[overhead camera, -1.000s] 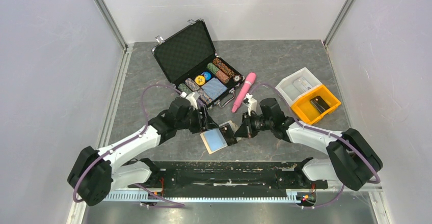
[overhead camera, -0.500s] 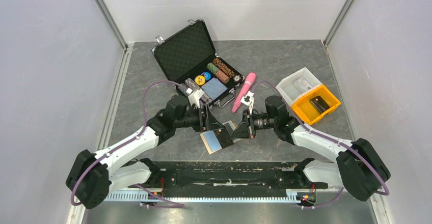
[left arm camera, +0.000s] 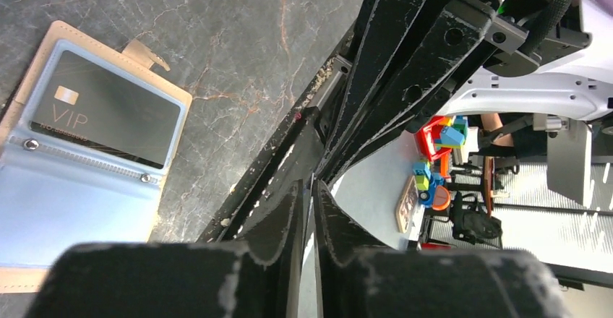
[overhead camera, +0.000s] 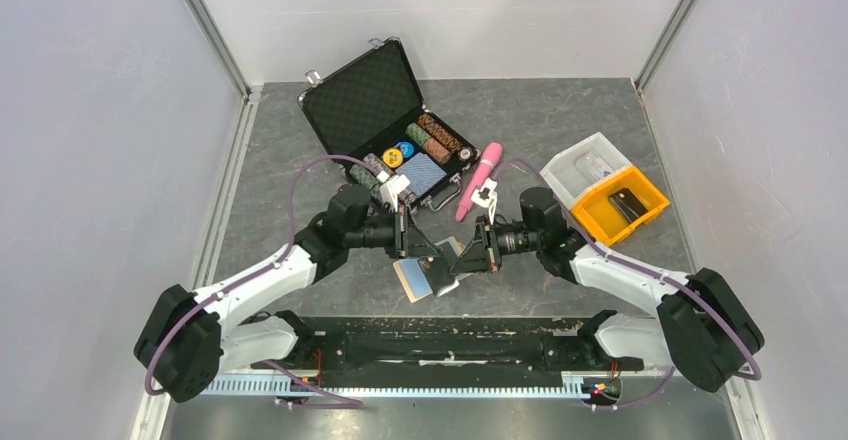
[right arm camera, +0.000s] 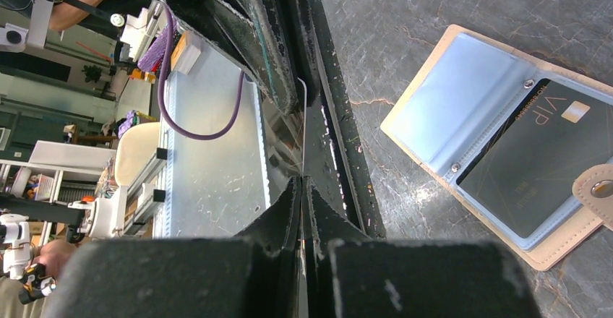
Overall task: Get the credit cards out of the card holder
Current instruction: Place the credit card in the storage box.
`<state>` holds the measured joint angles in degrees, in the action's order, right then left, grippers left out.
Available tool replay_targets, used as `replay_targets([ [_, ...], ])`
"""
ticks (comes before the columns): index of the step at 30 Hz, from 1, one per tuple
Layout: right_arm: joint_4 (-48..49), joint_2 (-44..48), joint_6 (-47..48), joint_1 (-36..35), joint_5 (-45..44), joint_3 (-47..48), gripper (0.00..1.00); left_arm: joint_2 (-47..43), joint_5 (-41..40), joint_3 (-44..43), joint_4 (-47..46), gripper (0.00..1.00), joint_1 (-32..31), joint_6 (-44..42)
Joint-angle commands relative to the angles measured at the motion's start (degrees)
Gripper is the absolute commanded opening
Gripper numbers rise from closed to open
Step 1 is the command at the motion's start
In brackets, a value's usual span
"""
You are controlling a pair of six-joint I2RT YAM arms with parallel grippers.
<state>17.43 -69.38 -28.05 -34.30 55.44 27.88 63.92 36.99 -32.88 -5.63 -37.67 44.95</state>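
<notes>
The card holder lies open on the grey table, tan outside with light blue sleeves. A dark credit card marked VIP sits in one sleeve and also shows as the VIP card in the right wrist view. Above the holder's right side my two grippers meet tip to tip. My right gripper is shut on a thin credit card seen edge-on. My left gripper has its jaws drawn in on a thin pale card edge, apparently the same card. From above, the left gripper and right gripper almost touch.
An open black chip case with poker chips stands at the back. A pink cylinder lies right of it. A white bin and a yellow bin sit at the right. The black base rail runs just before the holder.
The left gripper's jaws have closed from wide open to nearly together. The left arm has shifted right to meet the right gripper, which stayed shut on its card.
</notes>
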Motion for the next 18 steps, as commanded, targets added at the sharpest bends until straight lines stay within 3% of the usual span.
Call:
replay_targets([
  [1,2.8,-0.5,-0.6,0.1,0.9,1.5,0.00,1.2,3.2,-0.4,-4.9,0.10,0.1,2.1],
  [4,3.3,-0.1,-0.7,0.2,0.1,1.8,0.15,2.0,2.2,-0.5,-5.5,0.02,0.1,3.9],
  [7,3.3,1.1,-1.5,1.3,-2.9,1.5,0.25,2.0,1.8,0.4,-9.3,0.02,0.1,7.2],
  [15,4.7,7.4,-6.3,8.4,-10.7,-1.7,0.69,-0.9,-5.0,0.4,-10.9,0.02,0.1,10.0],
  [18,10.6,9.0,-11.9,9.7,-11.1,-4.4,0.73,-2.0,-8.8,0.4,-11.8,0.02,0.1,11.1],
])
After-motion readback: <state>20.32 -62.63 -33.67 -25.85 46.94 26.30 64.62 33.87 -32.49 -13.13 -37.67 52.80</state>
